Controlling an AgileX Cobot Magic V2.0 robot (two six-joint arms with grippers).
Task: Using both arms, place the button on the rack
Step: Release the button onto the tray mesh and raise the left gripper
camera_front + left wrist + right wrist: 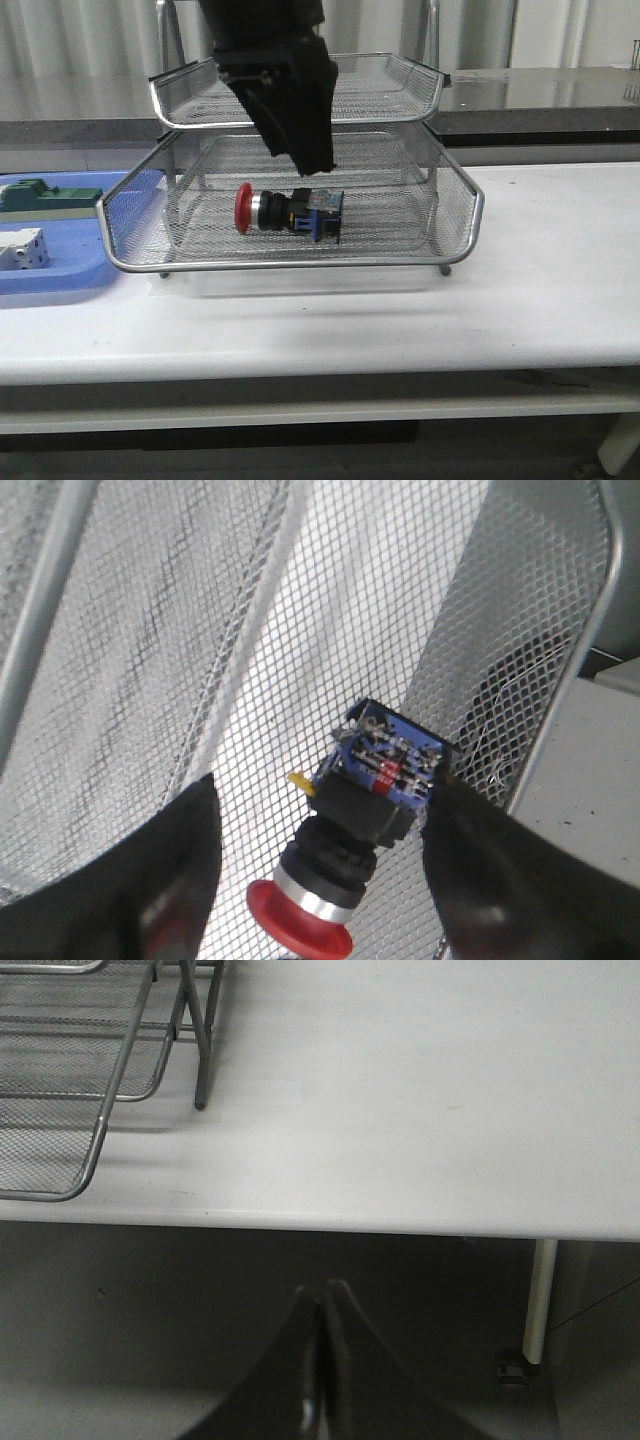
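button: the red-capped push-button switch (288,210) is lying on its side on the mesh floor of the pulled-out tier of the rack (455,190), cap pointing toward the blue tray's side, blue rear block the other way.
left gripper: left gripper (325,865) hangs right over the button with fingers spread wide, one either side and apparently touching nothing, so it's let go.
right gripper: right gripper (320,1360) is off past the table's front edge, well apart from the rack, fingers pressed together with nothing between them.
progress: my read is the placing part is basically done; the tier sticking out probably wants pushing back in.
risk 1: the button is round-bodied and on its side, so a bump from a finger on the way up could roll it across the mesh.
risk 2: the upper tier sits close behind the left arm; lifting carelessly could catch its rim and jolt the whole rack.
risk 3: shoving the tier in fast could slide the button around.
surface: plain white tabletop (540,290), smooth; a blue plastic tray (60,275) with a green block (45,195) and a white block (22,250) sits just beside the rack.
room: grey ledge and pale corrugated wall behind the rack.
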